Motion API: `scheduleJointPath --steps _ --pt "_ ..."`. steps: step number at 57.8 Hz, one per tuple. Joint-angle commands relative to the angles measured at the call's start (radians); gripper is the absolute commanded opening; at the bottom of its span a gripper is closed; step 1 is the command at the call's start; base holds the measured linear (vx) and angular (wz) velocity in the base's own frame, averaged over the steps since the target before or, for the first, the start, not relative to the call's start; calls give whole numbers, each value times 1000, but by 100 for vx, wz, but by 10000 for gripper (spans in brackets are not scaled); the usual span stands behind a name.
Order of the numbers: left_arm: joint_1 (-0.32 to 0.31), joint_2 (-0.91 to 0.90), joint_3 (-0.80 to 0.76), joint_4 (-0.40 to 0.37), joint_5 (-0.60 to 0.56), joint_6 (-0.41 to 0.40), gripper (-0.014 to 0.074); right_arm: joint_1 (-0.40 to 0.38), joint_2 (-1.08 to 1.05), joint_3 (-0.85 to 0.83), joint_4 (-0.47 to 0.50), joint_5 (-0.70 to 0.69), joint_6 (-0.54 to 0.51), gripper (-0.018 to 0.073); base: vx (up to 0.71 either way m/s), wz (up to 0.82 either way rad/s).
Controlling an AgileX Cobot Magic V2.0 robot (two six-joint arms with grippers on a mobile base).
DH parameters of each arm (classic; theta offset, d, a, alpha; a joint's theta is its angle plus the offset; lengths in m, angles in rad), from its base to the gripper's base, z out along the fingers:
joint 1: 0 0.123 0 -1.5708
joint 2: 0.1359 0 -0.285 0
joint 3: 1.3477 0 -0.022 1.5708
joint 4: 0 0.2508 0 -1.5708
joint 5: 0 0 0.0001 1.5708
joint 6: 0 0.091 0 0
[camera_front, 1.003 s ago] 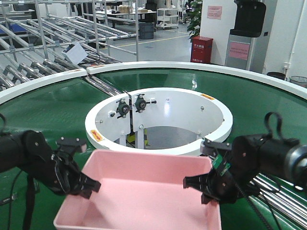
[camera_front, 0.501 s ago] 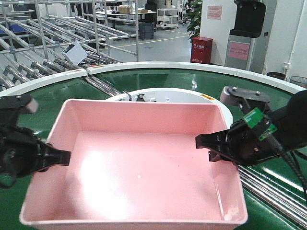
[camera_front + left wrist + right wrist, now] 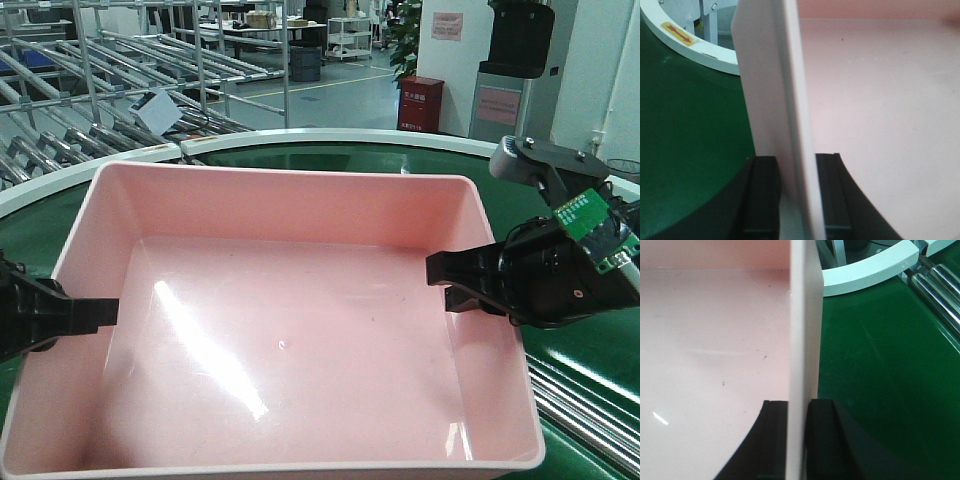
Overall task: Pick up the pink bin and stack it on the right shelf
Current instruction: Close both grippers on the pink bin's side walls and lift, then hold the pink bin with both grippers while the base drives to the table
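Showing the pink bin (image 3: 290,330) carried between both arms, with the lift complete. The left gripper (image 3: 796,200) is closed to a narrow gap on the bin's left side wall, one jaw outside the wall and one inside it. The right gripper (image 3: 799,440) pinches the opposite wall in the same way. In both wrist views the wall runs straight up from between the jaws, and the tub floor spreads away on each tool's inboard side.

What has changed: a second ago we saw the bin low on the green conveyor belt (image 3: 400,160), just in front of the white inner ring, with the grippers at its sides. Half a second ago it was raised and covered most of that ring. Now it fills the front view, its far rim hides the ring entirely, and only a strip of belt shows beyond the grippers.

We judge that the pick-up is done and the bin is clear of the belt, which lies below and outboard of each tool. What remains is the transfer to the right shelf, which no view shows. Each grip is on a thin, smooth wall, so we expect the arms must travel together and keep their spacing, or the tub may tilt or slip.
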Motion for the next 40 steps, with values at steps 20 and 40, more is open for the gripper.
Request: scheduleJointPath --steps 20,40 --pt "4 -33 -30 9 -50 21 -8 -19 -36 -35 -61 -92 -13 -8 0 0" --pt "4 -33 -30 9 -50 21 -8 -19 -36 -35 -61 -92 -13 -8 0 0"
